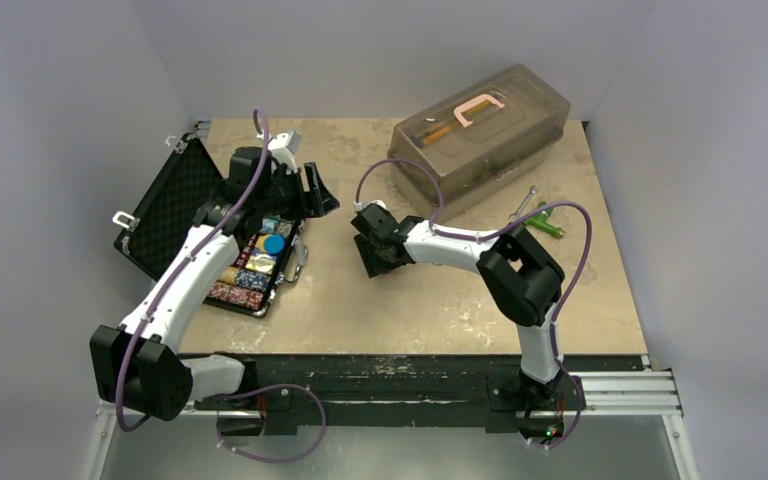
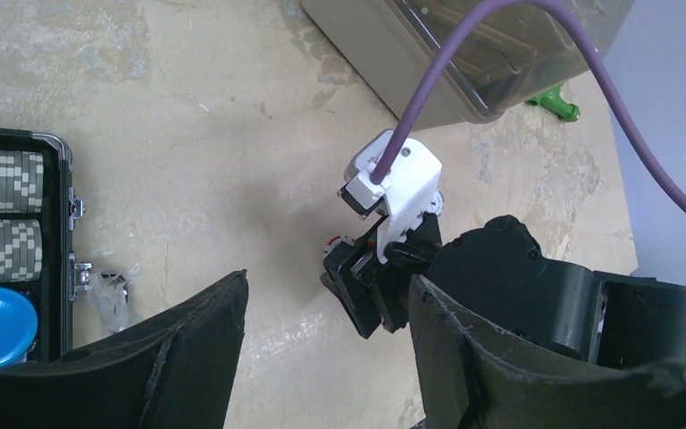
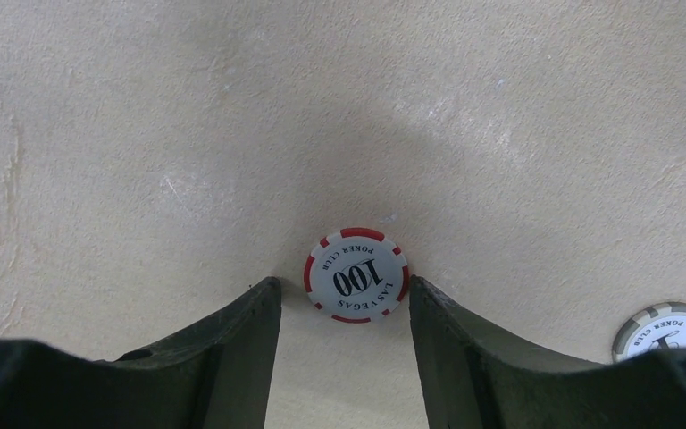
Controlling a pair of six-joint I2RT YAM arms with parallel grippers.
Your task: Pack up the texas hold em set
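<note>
The black briefcase (image 1: 165,215) lies open on the left side of the worktop (image 1: 410,310). Its foam-lined lid (image 1: 178,190) is tipped back to the left, and rows of multicoloured chips (image 1: 245,278) fill the tray. A blue disc (image 1: 274,243) sits among them.

The left pincer (image 2: 327,277) hangs over the far right corner of the case. Its jaws are spread wide with nothing between them. Its wrist camera shows the case's metal-edged rim, two rows of grey-and-white chips and the blue disc at the left edge.

The right pincer (image 3: 343,281) is down at the middle of the worktop, well apart from the case. A loose red-and-white chip (image 3: 355,274) marked "100" and "Las Vegas Poker Club" lies flat there, face up, between its fingers. The jaws are partly open and not clamped: the right finger is at the chip's rim, and a strip of bare worktop shows between the chip and the left finger. A second loose chip, grey-and-white (image 3: 665,326), lies near on the right, partly hidden behind that finger.

At the far right stands a translucent grey tub (image 1: 500,150) with a pink handle (image 1: 478,108) on its lid. A green-handled tool (image 1: 545,226) and a wrench (image 1: 525,204) lie just in front of it.
</note>
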